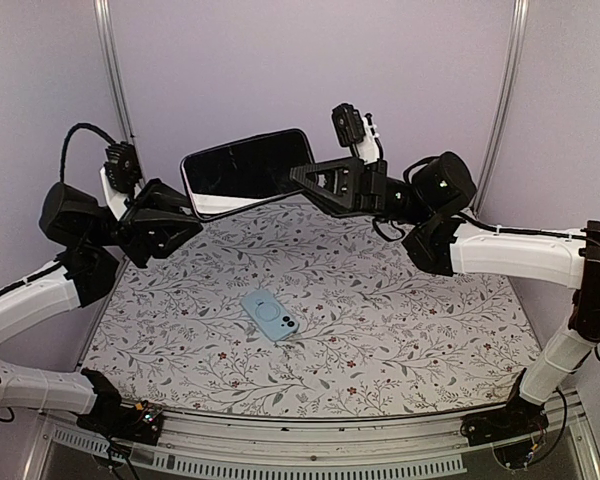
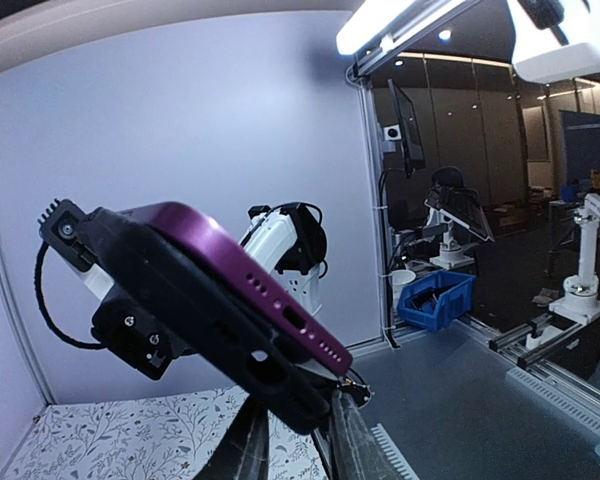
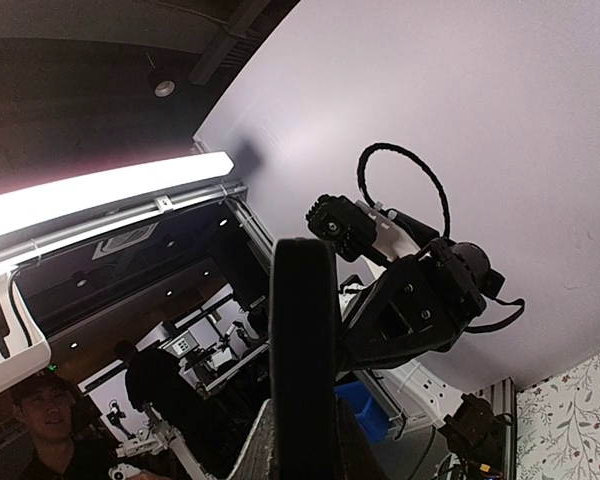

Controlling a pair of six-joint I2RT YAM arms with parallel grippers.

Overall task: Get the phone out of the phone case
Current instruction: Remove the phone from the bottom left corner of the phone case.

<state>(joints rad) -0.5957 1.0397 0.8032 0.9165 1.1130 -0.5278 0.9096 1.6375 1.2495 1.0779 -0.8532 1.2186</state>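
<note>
A purple phone point(image 1: 245, 170) with a dark screen hangs in the air above the back of the table, held at both short ends. In the left wrist view its purple edge point(image 2: 240, 270) with the port holes has come up off a black phone case point(image 2: 180, 310) at this end. The case's corner sits between the fingers of my left gripper point(image 2: 295, 440), which is shut on it. My right gripper point(image 1: 305, 180) is shut on the other end, which shows in its wrist view as a thick black edge point(image 3: 305, 340) rising between the fingers.
A light blue phone-shaped item point(image 1: 270, 316) with a ring and a camera corner lies flat in the middle of the flower-patterned table point(image 1: 400, 330). Purple walls and metal posts point(image 1: 115, 70) close the back. Both arms reach in from the sides.
</note>
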